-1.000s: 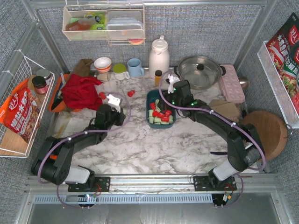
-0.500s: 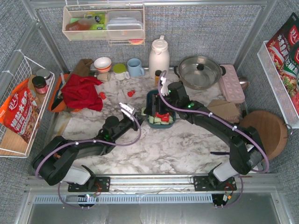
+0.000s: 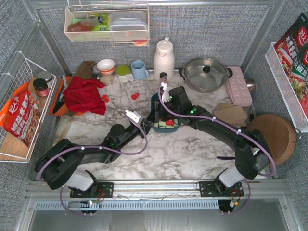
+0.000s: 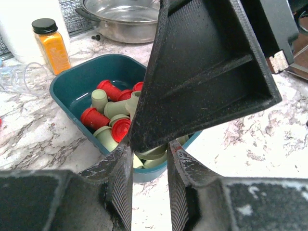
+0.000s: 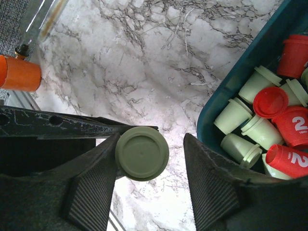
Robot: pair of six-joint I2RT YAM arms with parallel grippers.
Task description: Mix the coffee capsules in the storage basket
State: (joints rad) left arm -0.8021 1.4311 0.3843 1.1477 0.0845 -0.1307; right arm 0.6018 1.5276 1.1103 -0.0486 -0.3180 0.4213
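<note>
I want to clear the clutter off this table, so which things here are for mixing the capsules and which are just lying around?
For the job:
storage basket
red and green coffee capsules inside it
one green capsule at the right gripper

Just lying about:
steel pot
white jug
blue mug
orange spice bottle
red cloth
snack bag
wooden board
</note>
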